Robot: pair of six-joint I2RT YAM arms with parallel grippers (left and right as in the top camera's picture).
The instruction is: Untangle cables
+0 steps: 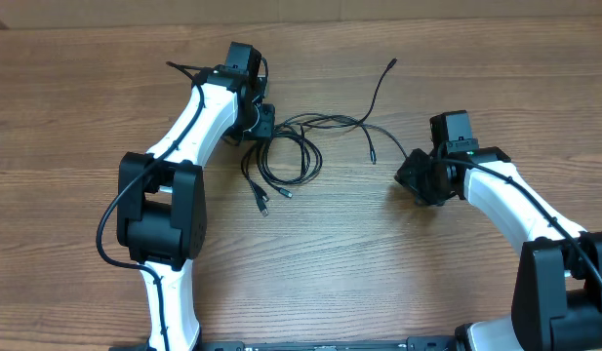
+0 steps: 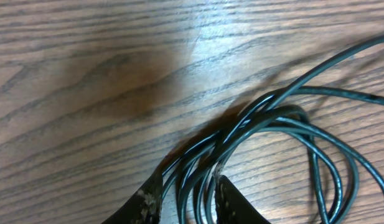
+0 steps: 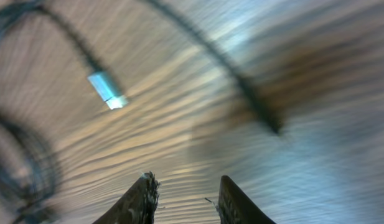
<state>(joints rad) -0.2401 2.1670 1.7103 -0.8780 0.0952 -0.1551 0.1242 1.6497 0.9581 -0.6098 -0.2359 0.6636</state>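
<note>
Light, limp cables (image 2: 241, 127) — the left hand (image 2: 185, 186) parted over the coil's strands, the right hand (image 3: 185, 186) slightly parted, empty. Better hold, I'd say — near a loose plug (image 3: 107, 90).

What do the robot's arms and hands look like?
The left arm and right arm are alike: white tube sections joined by chunky black blocks, a black wire running along each. The left end effector and right end effector are black; their tapered fingers look scuffed.
</note>
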